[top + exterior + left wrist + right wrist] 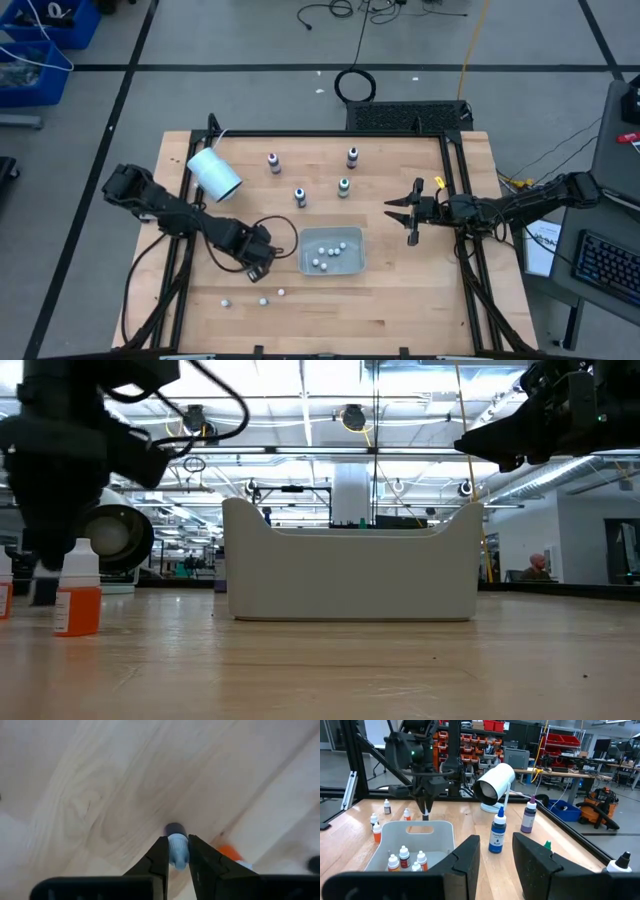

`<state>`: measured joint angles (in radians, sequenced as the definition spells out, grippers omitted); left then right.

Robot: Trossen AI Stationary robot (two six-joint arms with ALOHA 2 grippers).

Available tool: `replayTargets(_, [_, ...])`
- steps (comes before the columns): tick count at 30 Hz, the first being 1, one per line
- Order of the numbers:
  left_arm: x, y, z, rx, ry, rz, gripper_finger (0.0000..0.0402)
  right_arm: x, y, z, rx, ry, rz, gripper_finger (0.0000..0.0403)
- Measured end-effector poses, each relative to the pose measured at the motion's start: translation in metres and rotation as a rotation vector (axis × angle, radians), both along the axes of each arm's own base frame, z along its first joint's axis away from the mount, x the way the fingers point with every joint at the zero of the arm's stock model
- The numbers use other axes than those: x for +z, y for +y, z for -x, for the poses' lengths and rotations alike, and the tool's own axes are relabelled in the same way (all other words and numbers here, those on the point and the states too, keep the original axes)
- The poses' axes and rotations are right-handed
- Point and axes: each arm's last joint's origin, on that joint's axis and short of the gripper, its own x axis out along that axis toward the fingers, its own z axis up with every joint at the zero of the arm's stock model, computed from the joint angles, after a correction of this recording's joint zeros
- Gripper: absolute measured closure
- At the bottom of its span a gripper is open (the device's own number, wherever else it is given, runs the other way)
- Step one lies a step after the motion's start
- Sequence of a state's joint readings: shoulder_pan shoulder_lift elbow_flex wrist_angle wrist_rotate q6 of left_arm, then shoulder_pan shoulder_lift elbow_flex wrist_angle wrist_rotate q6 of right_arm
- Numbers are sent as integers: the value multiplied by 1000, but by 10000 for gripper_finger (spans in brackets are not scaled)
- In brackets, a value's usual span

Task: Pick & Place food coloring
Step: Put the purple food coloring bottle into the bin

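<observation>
Grasp step: left pincer (178,862) pinching a small bottle (177,851) by its cap on the worktop (400,300) beside the tray (355,262); right pincer (409,212) half spread, waiting; next, lift clear, carry over tray.

- Grey floor (250,40) marked with dark lines, loose cables lying across it.
- Blue bins (40,45) on the floor beside the wooden table (400,300).
- Keyboard (605,265) on a side desk.
- Red parts bins (485,742) on shelving.
- Ceiling strip lights (300,400) overhead.
- Seated person (537,566) far behind.
</observation>
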<state>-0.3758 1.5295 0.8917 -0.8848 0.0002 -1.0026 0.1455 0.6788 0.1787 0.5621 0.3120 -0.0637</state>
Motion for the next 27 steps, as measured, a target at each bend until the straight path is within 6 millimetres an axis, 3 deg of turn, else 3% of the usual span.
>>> replayTargets(8, [34,2,-24,-125,-118,-12,343,0,0,0,0,0,0,298])
replayTargets(20, [131,17,-60,-331,-360,-144,349,0,0,0,0,-1,0,298])
replayTargets(23, [139,19,-69,-408,-382,-199,349,0,0,0,0,-1,0,298])
replayTargets(27, [132,19,-90,-537,-351,-237,349,0,0,0,0,-1,0,297])
